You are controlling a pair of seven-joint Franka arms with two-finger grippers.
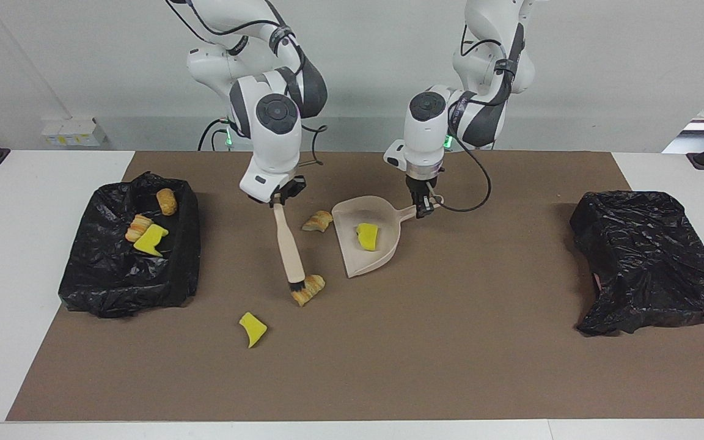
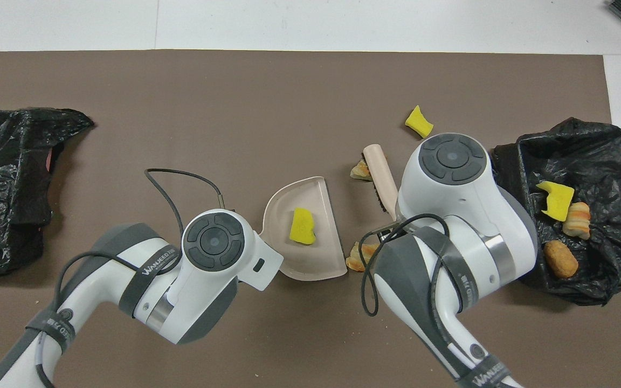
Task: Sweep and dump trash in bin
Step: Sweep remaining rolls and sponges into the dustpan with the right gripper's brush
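Right gripper [image 1: 280,197] fingers pinch the brush [image 1: 289,247] handle, bristles held above a pastry [image 1: 309,289] at frame centre. Left gripper [image 1: 423,208] fingers pinch the dustpan [image 1: 382,256] handle; yellow chunk [image 1: 366,236] inside.

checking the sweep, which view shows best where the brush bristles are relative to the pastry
The facing view: the whole brush shows, bristles raised over the striped pastry on the mat. In the overhead view the right arm hides the handle's lower part, and the brush covers most of that pastry.
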